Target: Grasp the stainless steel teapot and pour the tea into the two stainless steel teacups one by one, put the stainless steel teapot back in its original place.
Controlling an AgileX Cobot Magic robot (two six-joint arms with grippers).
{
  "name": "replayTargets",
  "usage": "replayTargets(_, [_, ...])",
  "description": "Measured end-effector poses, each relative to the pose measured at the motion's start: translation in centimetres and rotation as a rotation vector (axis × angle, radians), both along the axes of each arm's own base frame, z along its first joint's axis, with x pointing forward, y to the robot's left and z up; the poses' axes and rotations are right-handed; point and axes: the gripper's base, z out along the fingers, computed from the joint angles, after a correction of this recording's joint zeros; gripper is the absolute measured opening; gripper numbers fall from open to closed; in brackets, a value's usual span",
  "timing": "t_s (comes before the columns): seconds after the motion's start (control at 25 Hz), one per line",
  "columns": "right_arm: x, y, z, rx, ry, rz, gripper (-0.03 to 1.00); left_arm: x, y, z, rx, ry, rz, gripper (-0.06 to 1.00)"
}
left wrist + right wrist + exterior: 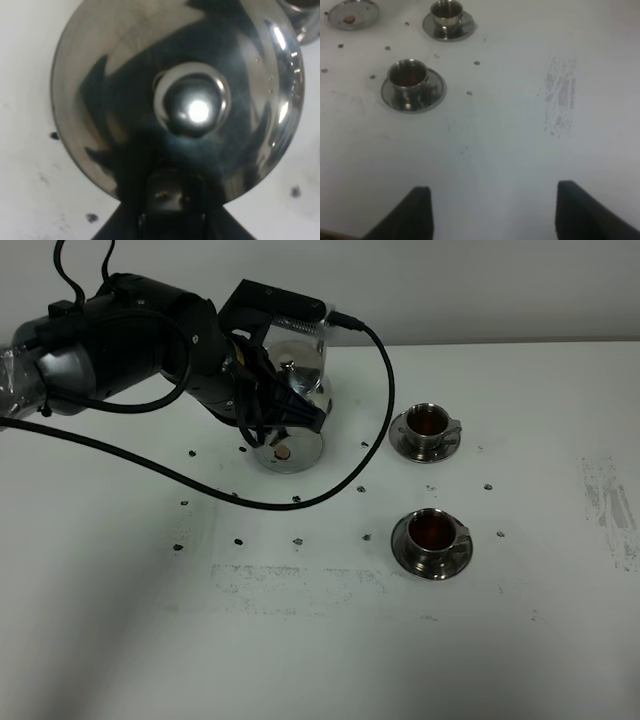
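Note:
The stainless steel teapot (303,368) hangs tilted in my left gripper (268,390), just above the round steel dish (296,454) with the tan dot. The left wrist view shows the teapot's lid (110,75) and knob (192,105) from above, with the loop handle (172,196) between dark jaws. The dish is bare in the right wrist view (350,12). Two steel teacups on saucers stand to the right, the far one (428,422) and the near one (433,531). Both hold reddish-brown tea. My right gripper (495,210) is open and empty, well short of the near cup (408,76) and the far cup (446,12).
The white table (120,640) has small dark dots around the dish and cups. A scuffed grey patch (610,502) lies at the right, also in the right wrist view (561,95). A black cable (372,430) loops from the left arm over the table beside the dish.

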Motion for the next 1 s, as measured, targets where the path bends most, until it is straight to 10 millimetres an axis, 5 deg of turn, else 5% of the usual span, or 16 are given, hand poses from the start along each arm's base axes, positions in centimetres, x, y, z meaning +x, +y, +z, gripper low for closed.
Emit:
replayTargets(0.48, [0.0,0.0,0.0,0.0,0.0,0.0,0.54,2.4,0.8,-4.3,0.081,0.068,0.066,0.21])
replayTargets(1.0, [0.0,0.0,0.0,0.0,0.0,0.0,0.54,3.1,0.6,-6.0,0.053,0.06,0.075,0.21])
